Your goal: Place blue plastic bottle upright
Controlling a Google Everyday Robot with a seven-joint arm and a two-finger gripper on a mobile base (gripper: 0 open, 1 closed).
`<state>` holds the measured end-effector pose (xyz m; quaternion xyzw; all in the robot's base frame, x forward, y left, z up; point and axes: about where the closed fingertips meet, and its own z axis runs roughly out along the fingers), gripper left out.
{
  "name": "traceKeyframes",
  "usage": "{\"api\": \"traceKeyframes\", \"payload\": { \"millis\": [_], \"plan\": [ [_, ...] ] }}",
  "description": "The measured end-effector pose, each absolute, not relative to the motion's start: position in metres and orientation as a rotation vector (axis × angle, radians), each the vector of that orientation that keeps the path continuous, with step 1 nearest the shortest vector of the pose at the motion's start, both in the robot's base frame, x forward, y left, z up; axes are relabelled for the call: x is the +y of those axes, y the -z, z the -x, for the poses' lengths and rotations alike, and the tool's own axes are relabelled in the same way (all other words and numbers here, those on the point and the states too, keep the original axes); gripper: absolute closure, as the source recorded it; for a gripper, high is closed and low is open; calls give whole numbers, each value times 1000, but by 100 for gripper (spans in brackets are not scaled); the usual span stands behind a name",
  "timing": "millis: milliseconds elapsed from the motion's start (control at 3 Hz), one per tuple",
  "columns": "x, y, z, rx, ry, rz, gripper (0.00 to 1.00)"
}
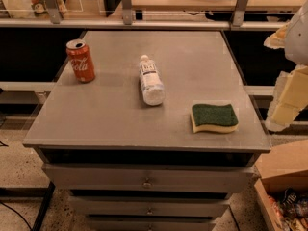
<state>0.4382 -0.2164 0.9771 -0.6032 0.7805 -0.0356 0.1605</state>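
The blue plastic bottle (150, 82) lies on its side near the middle of the grey table top (115, 119). Its white cap points away from the camera and its base points toward the front edge. It has a white label with dark print. My gripper (288, 99) is at the right edge of the view, pale and yellowish. It hangs beside the table's right side, well to the right of the bottle and not touching it. Part of it is cut off by the frame edge.
A red Coca-Cola can (81, 60) stands upright at the table's back left. A green-and-yellow sponge (214, 117) lies at the front right. Drawers (147, 179) are below the top. A cardboard box (284, 186) sits on the floor at right. A railing (127, 20) runs behind.
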Motion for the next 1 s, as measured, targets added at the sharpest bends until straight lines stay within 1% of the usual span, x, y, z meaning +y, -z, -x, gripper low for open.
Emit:
{"api": "traceKeyframes", "payload": {
  "millis": [333, 667, 1000],
  "plan": [
    [-216, -977, -438, 2229, 102, 1723, 0],
    [-194, -965, -462, 2245, 27, 1719, 0],
    [-147, -947, -502, 2252, -60, 1706, 0]
  ]
}}
